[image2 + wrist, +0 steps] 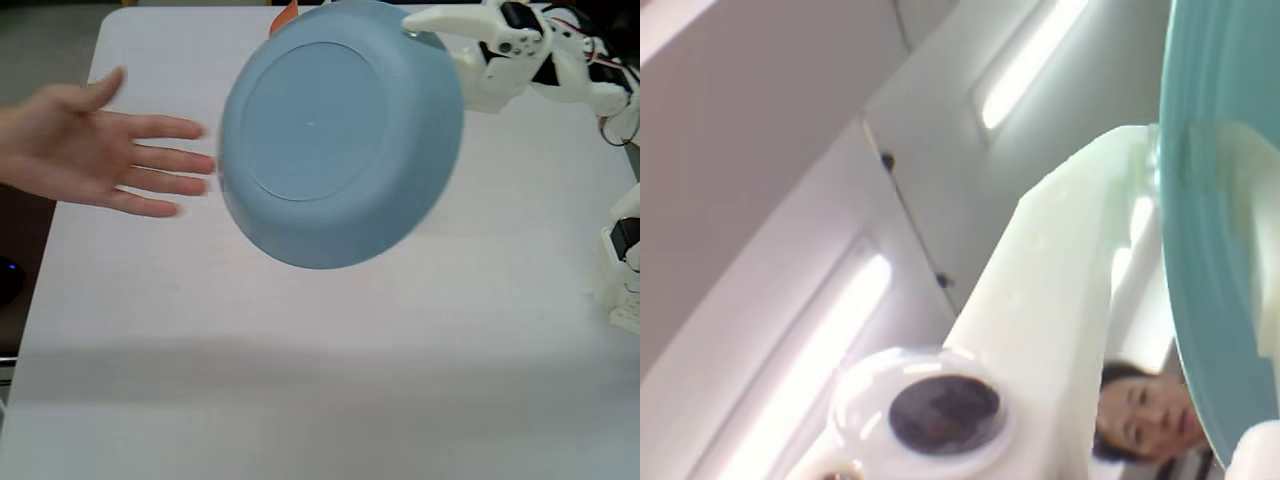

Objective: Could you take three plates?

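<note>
One person's open palm (95, 150) waits at the left edge of the fixed view, above the table (300, 380). At upper centre the light blue plate (340, 130) hangs tilted, underside to the camera, its rim pinched by the robot's hand (415, 32) at upper right. It looks light, stiff and slick; the rim is the only hold.
</note>
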You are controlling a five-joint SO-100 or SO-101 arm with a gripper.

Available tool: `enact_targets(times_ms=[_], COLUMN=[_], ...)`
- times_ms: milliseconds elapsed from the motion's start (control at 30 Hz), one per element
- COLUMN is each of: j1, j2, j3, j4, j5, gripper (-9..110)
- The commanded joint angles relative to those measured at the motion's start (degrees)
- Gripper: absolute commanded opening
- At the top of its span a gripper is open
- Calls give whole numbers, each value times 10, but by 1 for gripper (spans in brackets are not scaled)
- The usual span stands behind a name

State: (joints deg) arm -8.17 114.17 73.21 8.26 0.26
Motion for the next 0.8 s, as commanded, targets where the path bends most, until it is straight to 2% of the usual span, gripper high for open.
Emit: enact_targets(times_ms=[0,633,767], j1=[9,35,39], j2=[-17,-68,-63], j3=[-59,-86,-86], j4=[-25,-30,-11], j5=[-1,18,7], gripper=[-1,0,15])
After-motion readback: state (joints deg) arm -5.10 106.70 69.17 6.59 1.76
